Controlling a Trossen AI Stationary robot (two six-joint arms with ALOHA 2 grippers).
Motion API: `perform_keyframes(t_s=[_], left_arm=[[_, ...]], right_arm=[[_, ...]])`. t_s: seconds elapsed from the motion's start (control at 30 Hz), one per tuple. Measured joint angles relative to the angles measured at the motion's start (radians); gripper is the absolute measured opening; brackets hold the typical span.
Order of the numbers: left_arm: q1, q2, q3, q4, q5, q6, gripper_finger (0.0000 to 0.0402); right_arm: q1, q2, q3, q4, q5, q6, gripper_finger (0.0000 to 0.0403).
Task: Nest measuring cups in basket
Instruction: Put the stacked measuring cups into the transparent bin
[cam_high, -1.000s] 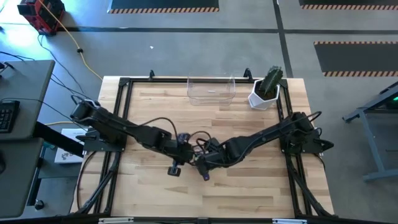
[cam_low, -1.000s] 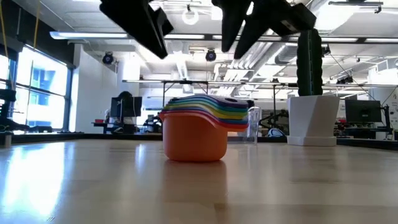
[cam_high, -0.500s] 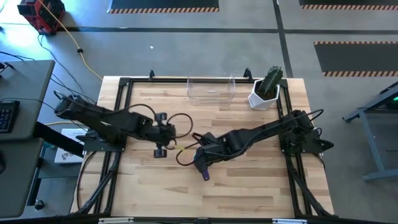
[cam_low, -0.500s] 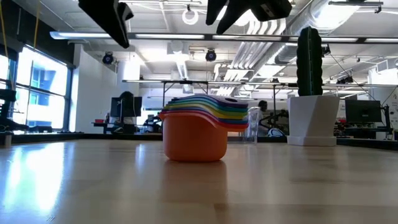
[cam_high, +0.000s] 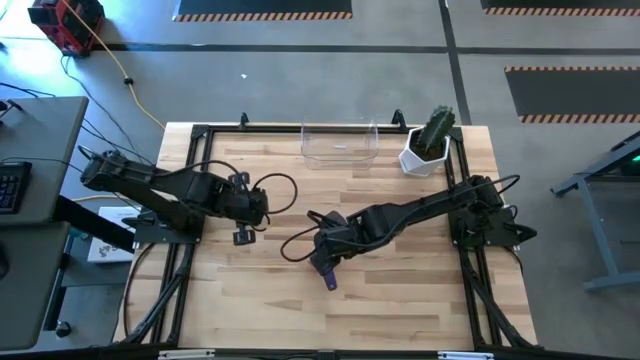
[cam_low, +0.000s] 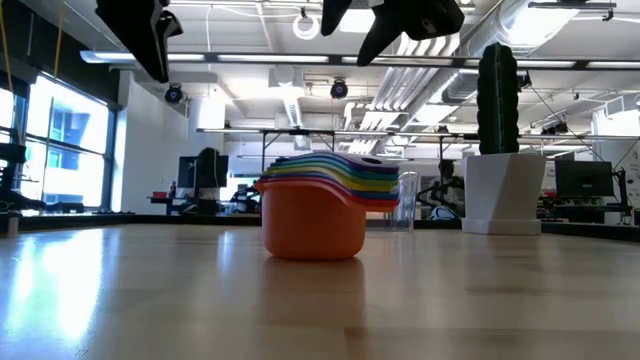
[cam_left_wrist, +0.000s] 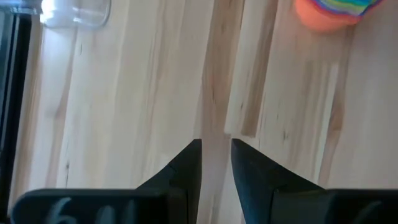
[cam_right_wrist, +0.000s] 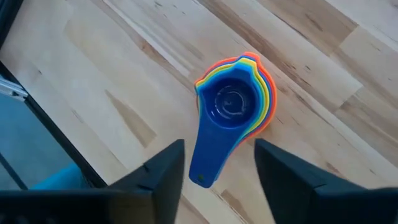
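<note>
Left gripper (cam_high: 243, 236), left of centre: fingers being held nearly closed, empty. Measuring cups (cam_right_wrist: 235, 103), nested, being left on the table (cam_high: 400, 300), lower centre. Right gripper (cam_high: 318, 262): being held spread above them. Basket (cam_high: 340, 143), upper centre.

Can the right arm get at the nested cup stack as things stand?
Probably yes: the right gripper hangs above the nested cups with fingers open, and nothing lies between. The left gripper is off to the side.
</note>
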Motion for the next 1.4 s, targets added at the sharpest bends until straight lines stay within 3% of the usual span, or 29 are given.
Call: perform_keyframes(t_s=[0.2,0.33,1.4], left_arm=[[0.000,-0.001,0.000,-0.026,0.000,-0.001,0.0078],[0.000,-0.002,0.000,-0.026,-0.001,-0.002,0.0078],[0.000,-0.002,0.000,-0.017,-0.011,-0.028,0.0078]], right_arm=[[0.000,0.001,-0.001,-0.003,-0.008,0.100,0.0250],[0.002,0.002,-0.001,-0.003,-0.050,0.145,0.0271],[0.074,0.186,-0.002,0.052,-0.043,0.289,0.0267]])
